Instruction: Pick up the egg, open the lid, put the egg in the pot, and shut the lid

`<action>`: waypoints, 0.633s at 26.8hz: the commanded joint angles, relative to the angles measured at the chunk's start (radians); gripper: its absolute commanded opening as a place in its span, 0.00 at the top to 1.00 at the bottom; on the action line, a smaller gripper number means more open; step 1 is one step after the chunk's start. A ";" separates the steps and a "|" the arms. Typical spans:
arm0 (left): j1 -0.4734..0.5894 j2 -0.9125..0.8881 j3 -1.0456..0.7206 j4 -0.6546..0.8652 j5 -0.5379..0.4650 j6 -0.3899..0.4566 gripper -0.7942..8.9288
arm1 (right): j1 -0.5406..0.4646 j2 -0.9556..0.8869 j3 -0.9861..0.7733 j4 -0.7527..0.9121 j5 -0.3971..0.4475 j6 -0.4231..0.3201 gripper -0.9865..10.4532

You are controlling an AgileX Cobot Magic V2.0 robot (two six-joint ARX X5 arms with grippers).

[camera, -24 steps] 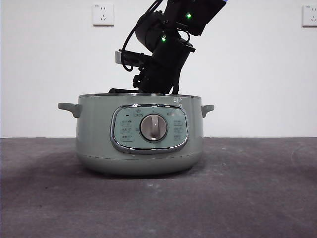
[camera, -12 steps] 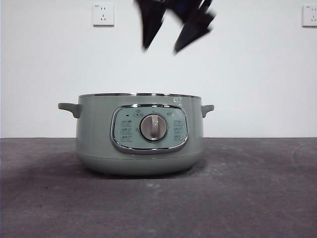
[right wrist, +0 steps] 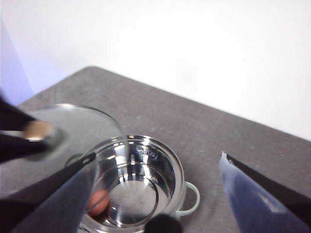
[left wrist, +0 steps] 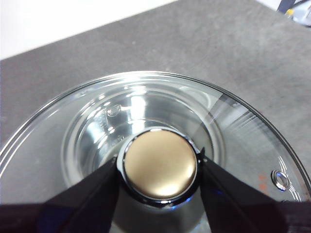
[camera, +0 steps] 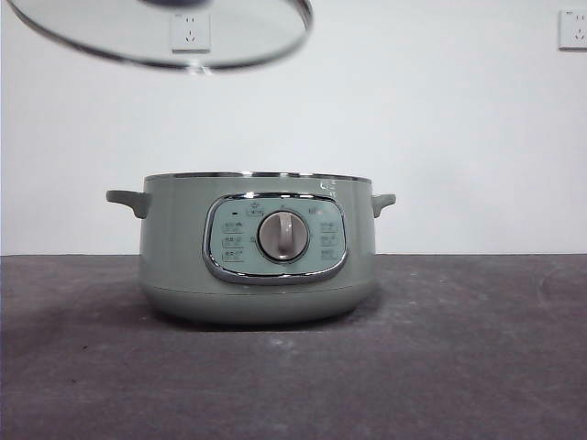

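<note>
The sage-green pot [camera: 179, 247] stands open in the middle of the table. The brown-orange egg [right wrist: 99, 202] lies inside it on the steel bottom; the front view hides it behind the pot's wall. My left gripper [left wrist: 159, 165] is shut on the knob [left wrist: 160, 171] of the glass lid [left wrist: 63, 145]. It holds the lid [camera: 156, 37] tilted, high above the pot's left side. My right gripper [right wrist: 158, 156] is open and empty, high above the pot [right wrist: 181, 170], and is out of the front view.
A white wall with two sockets [camera: 191, 29] stands behind the dark grey table [camera: 459, 348]. The pot's side handles [camera: 127, 198] stick out left and right.
The dark arm that reached into the pot has risen out of the front view. The lid has come into view at the top left.
</note>
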 commanded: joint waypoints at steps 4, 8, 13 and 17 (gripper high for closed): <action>-0.001 0.130 0.020 0.167 0.010 0.009 0.93 | 0.001 -0.115 -0.001 -0.064 -0.001 0.014 0.55; -0.006 0.213 0.020 0.243 0.008 0.009 0.93 | 0.001 -0.174 -0.001 -0.105 -0.001 0.032 0.55; -0.008 0.293 0.020 0.311 0.009 0.009 0.93 | 0.001 -0.217 -0.001 -0.140 -0.001 0.051 0.55; -0.016 0.342 0.020 0.345 0.007 0.009 0.93 | 0.001 -0.235 -0.001 -0.163 -0.001 0.051 0.55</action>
